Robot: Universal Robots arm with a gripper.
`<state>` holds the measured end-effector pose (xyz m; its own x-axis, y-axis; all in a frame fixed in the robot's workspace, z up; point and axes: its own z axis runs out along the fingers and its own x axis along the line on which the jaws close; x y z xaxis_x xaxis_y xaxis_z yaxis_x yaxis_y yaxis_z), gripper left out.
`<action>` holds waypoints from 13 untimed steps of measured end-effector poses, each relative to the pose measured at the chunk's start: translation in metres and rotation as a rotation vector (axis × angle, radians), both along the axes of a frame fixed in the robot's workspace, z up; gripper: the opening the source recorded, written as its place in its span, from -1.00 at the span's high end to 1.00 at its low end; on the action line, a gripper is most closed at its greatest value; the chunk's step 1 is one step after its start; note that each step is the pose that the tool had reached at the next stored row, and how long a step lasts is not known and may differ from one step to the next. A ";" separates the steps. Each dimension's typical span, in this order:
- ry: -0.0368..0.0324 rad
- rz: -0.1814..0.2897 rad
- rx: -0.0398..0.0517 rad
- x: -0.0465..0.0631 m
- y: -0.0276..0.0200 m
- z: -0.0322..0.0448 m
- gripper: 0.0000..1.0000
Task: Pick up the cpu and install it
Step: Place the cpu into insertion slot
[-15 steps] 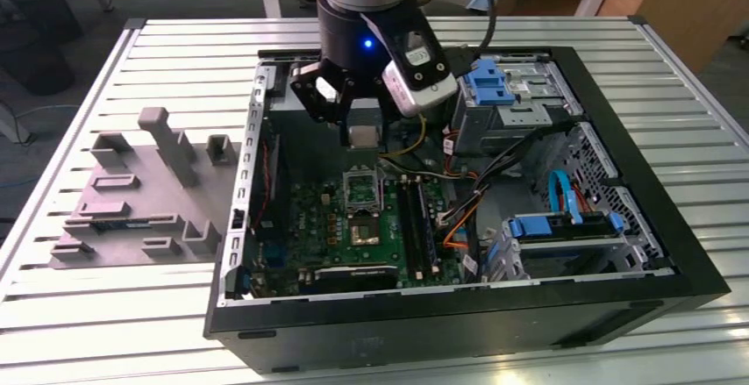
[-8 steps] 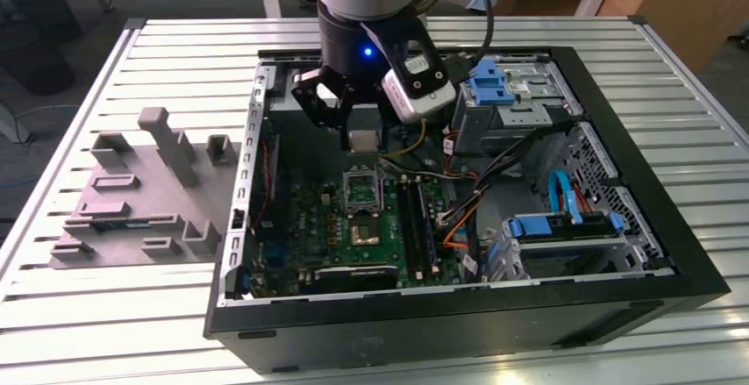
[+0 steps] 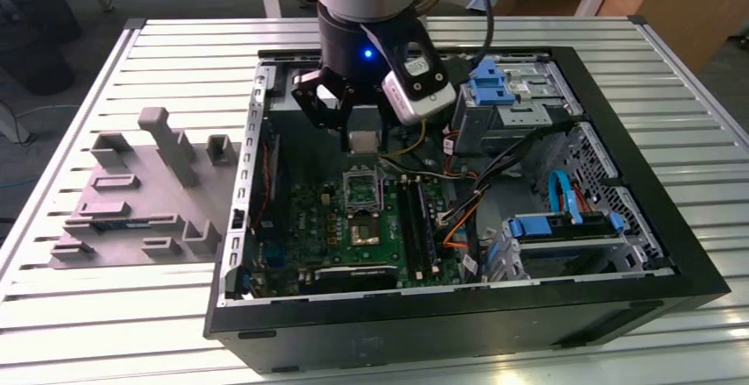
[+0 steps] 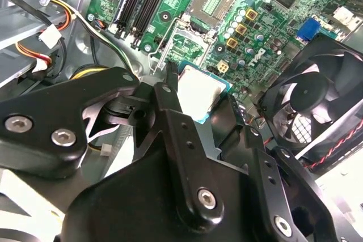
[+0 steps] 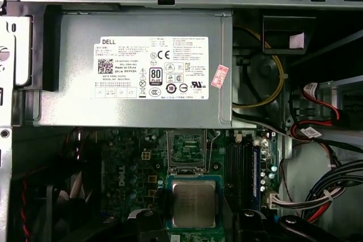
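- The arm (image 3: 360, 17) reaches down into the open PC case (image 3: 655, 267), which lies on its side on the slatted counter (image 3: 175, 52).
- The jaws are clamped on the cpu (image 3: 365, 142), one black jaw on each of two opposite edges; in both wrist views its silvery top faces the camera (image 4: 198, 92) (image 5: 194, 202), with a thin greenish rim showing.
- The cpu is held level inside the case, above the green motherboard (image 3: 339, 227) and near the metal-framed socket (image 5: 187, 148).
- It seems to hang clear of the board rather than sit in the socket, though the height is hard to judge.
- In the second wrist view the socket (image 4: 212, 4) lies open and bare, its frame raised beside it.
- A grey power supply with a white label (image 5: 133, 66) sits beyond the socket in the first wrist view.
- A black fan (image 4: 317, 94) stands near the jaws.
- A grey parts tray (image 3: 140, 201) rests on the counter at the exterior view's left, right beside the case.
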<state>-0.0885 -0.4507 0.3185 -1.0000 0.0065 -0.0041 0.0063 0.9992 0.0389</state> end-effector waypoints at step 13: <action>0.0026 0.000 0.0000 0.000 -0.0055 -0.0144 0.06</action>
